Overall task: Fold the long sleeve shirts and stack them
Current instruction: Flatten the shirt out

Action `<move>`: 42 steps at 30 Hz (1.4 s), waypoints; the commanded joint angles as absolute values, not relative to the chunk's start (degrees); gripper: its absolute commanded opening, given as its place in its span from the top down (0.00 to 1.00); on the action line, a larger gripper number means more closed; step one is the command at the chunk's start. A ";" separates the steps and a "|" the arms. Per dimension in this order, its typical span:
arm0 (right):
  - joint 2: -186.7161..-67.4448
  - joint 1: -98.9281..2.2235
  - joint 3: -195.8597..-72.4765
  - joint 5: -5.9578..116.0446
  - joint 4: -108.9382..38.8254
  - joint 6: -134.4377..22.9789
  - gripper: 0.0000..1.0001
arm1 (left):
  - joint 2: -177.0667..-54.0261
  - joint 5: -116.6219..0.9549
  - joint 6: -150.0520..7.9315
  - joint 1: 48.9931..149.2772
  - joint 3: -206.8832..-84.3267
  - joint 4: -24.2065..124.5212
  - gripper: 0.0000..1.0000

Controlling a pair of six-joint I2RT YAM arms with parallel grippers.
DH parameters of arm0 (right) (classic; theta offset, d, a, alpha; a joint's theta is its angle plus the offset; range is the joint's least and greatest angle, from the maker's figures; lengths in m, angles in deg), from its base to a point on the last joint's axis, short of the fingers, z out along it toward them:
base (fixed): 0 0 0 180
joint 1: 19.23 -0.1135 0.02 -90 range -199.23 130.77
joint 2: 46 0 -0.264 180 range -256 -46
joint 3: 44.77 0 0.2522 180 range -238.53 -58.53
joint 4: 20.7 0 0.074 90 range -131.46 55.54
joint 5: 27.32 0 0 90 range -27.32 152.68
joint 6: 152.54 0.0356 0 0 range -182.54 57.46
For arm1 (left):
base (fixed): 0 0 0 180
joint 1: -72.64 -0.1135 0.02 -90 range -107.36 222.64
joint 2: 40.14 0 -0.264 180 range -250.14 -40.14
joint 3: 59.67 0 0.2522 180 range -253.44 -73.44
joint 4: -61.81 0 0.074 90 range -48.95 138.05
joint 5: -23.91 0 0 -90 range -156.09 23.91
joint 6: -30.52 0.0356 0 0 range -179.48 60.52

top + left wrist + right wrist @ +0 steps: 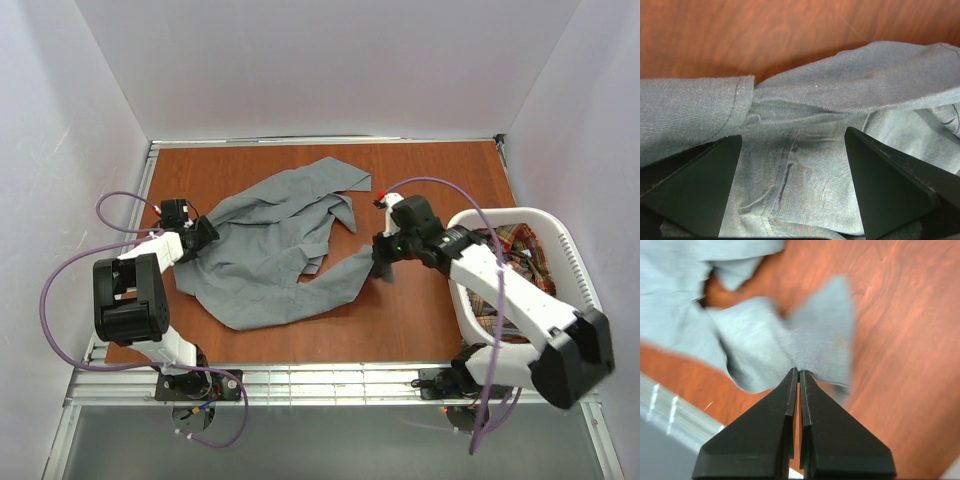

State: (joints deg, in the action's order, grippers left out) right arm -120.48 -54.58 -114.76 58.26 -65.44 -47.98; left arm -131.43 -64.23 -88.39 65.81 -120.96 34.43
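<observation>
The grey shirt [270, 245] lies crumpled across the middle of the brown table. My left gripper [203, 232] is open at the shirt's left edge, its jaws wide apart with grey cloth [800, 165] between them. My right gripper [380, 262] is shut on the end of the shirt's right sleeve [820, 340], pinched at the fingertips well above the table. The plaid shirt [515, 262] lies bunched inside the white basket at the right.
The white slotted laundry basket [570, 250] stands at the table's right edge under my right arm. White walls enclose the table on three sides. A metal rail [320, 380] runs along the near edge.
</observation>
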 commanded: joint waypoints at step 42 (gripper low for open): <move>-131.17 -39.88 -114.44 45.99 -49.93 -42.15 0.30 | -145.95 -84.28 -34.69 120.71 -139.97 34.87 0.29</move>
